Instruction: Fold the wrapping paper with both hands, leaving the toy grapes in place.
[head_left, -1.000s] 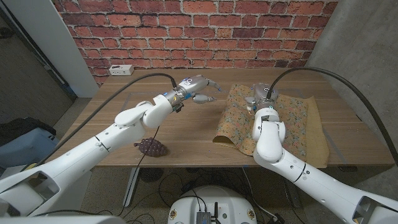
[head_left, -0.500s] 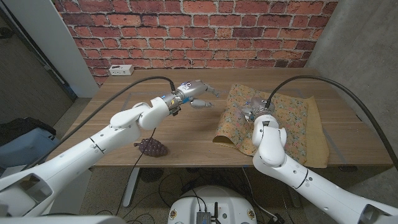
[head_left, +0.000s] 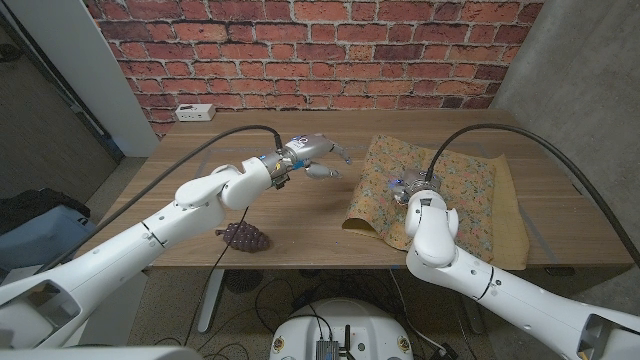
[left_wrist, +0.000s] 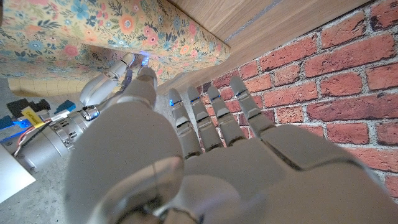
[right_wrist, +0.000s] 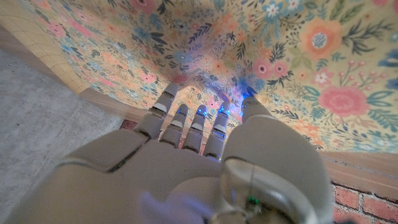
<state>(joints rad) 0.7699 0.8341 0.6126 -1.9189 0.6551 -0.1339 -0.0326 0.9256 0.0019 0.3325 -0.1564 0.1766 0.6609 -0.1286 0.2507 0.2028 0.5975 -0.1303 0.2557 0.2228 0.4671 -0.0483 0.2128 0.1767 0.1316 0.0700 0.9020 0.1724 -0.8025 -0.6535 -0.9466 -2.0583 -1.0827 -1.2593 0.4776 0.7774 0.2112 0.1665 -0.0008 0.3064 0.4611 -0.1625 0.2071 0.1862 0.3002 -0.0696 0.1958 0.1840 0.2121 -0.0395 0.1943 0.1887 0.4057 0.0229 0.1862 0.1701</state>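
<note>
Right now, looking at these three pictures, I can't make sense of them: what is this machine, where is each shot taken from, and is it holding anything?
It is a two-armed robot standing at a wooden table, each white arm ending in a hand with fingers. The wide picture comes from a camera on its head, looking down. The other two come from cameras on its wrists, looking along the palms of the hands, so they appear turned.

On the table lie a sheet of flowered wrapping paper and a bunch of purple toy grapes near the front edge. The left hand hovers with fingers spread, holding nothing. The right hand is over the paper, fingers stretched toward it; whether it touches the paper I cannot tell.
</note>
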